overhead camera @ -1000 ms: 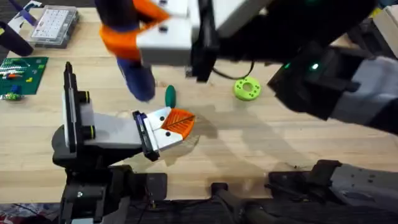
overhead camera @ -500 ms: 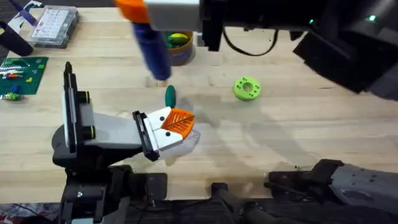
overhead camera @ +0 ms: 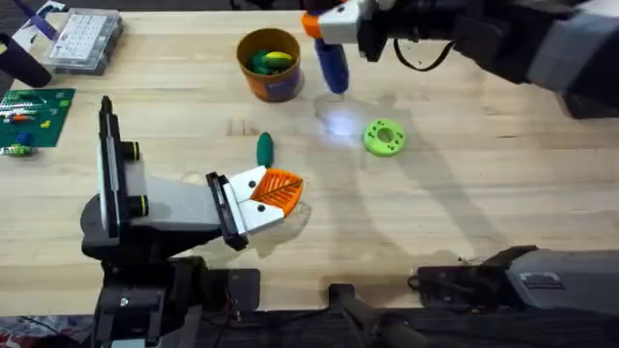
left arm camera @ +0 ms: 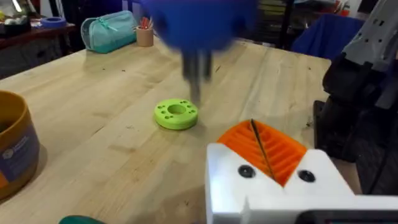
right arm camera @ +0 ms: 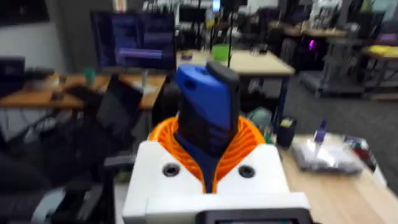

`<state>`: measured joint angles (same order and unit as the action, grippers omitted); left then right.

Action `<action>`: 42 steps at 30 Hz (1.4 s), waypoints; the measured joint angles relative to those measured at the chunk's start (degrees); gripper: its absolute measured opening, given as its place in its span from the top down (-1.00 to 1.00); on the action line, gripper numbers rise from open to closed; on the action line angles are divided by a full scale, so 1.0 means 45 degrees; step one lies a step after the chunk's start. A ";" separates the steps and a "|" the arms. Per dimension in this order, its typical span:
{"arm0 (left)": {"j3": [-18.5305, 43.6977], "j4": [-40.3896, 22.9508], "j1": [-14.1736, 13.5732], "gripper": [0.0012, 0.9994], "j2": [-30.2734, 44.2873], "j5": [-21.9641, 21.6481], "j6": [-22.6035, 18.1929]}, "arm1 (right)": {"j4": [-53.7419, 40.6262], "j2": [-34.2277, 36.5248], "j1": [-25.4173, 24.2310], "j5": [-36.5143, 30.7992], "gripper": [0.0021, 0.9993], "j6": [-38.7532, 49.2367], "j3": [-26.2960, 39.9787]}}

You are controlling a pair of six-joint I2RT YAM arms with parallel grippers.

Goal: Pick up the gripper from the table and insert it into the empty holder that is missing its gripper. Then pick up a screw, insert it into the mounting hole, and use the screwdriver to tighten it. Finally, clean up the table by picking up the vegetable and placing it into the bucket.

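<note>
the vegetable [overhead camera: 264, 148] lies on the table just past the holder [overhead camera: 174, 208]. i think it is small, light and smooth, so i should pinch it across its thin middle. farther off, my right gripper [overhead camera: 334, 24] is pressed tight around the screwdriver [overhead camera: 333, 66], beside the bucket [overhead camera: 269, 64]. my left gripper: i cannot tell.

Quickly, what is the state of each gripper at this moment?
Left gripper: shut, holding nothing.
Right gripper: shut on the screwdriver, raised above the table.
</note>
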<state>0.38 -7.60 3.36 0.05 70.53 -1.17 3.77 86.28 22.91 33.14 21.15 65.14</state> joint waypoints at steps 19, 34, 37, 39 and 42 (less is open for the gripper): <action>0.0000 0.0000 0.0000 0.97 0.0000 0.0004 -0.0029 | 0.1324 0.5072 -0.1049 -0.5664 0.91 1.0408 0.0018; 0.0000 0.0000 0.0000 0.97 -0.0004 -0.0001 -0.0029 | 0.2056 0.6513 -0.1098 -0.7148 0.92 1.3063 0.0301; 0.0000 0.0000 0.0000 0.97 0.0001 -0.0001 -0.0028 | 0.2040 0.6518 -0.1097 -0.7168 0.92 1.3083 0.0301; 0.0000 0.0000 0.0000 0.97 -0.0001 -0.0001 -0.0028 | 0.2032 0.6518 -0.1097 -0.7168 0.92 1.3114 0.0301; 0.0000 0.0000 0.0000 0.97 -0.0003 -0.0001 -0.0029 | 0.2011 0.6516 -0.1097 -0.7188 0.70 1.3067 0.0301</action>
<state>0.38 -7.60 3.36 0.04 70.52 -1.30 12.82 115.61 17.98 0.79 79.95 66.50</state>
